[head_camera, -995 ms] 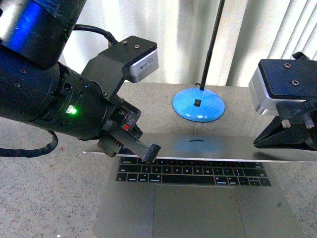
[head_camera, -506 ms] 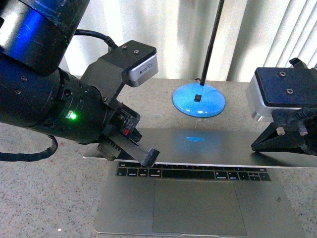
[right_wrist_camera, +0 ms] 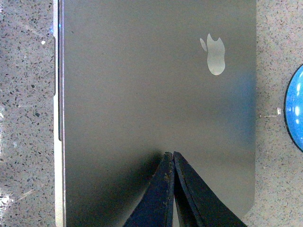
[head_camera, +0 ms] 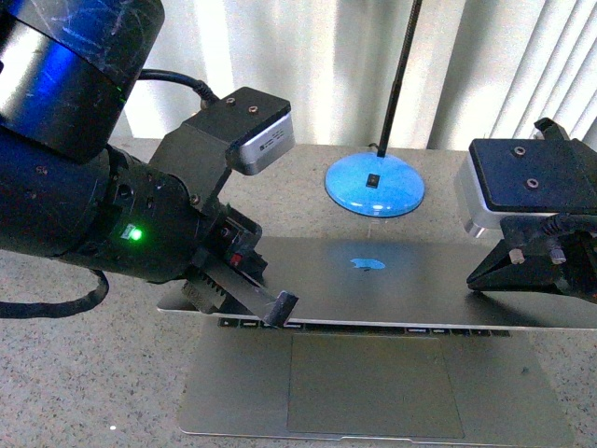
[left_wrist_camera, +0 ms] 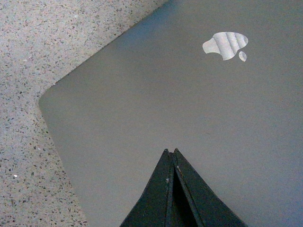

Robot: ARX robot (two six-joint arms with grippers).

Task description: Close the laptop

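Two grippers sat on the lid (head_camera: 410,294) of the silver laptop (head_camera: 233,387), which lay on the speckled tabletop (head_camera: 84,373) just on the robot's side of the blue lamp base (head_camera: 374,189). The lid was only partly lowered. The left gripper (head_camera: 280,306) was at the lid's free edge, the side farthest from the lamp base. The right gripper (head_camera: 487,273) was nearer the lamp base, toward the lid's right end.

Both had their fingers pressed together to a point and gripped nothing. We saw the left fingertips (left_wrist_camera: 161,189) and the right fingertips (right_wrist_camera: 163,182) against bare metal, well apart from the apple logo (head_camera: 368,264). Whether they pressed or only touched, we could not tell.

Only a thin strip of keyboard (head_camera: 420,329) showed under the lid's edge, and the trackpad (head_camera: 373,383) was uncovered.

We judged the closing still under way and the last stretch the riskiest. The left tip sat so close to the free edge that it could slide off the smooth lid and be caught between lid and keys. Narrow tips on slick metal could also skid, letting the lid drop hard on its hinge. Uneven pressure from the two arms might twist the lid. A push angled away from the robot could shove the whole laptop across the tabletop into the lamp base.
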